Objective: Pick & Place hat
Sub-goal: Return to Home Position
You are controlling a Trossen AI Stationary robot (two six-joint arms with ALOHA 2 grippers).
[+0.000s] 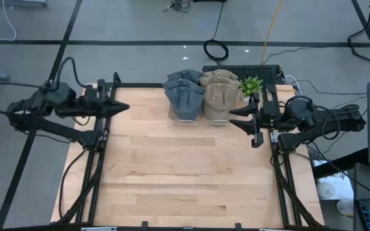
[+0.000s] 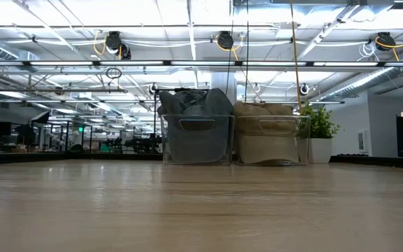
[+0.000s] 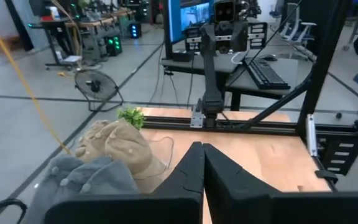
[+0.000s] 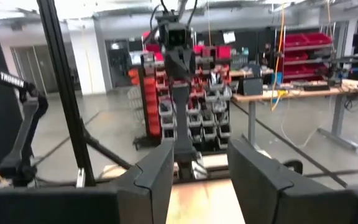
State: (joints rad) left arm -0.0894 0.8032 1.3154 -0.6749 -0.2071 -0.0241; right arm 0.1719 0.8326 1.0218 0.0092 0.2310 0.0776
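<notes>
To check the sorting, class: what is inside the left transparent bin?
Blue caps, heaped above the left transparent bin and its rim. Those underneath are covered, so their number cannot be told.

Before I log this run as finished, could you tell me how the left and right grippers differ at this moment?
The left gripper is shut; the right gripper is open, with a clear gap. The left one sits near the left edge of the table, the right one near the plant on the right. Both hold nothing.
</notes>
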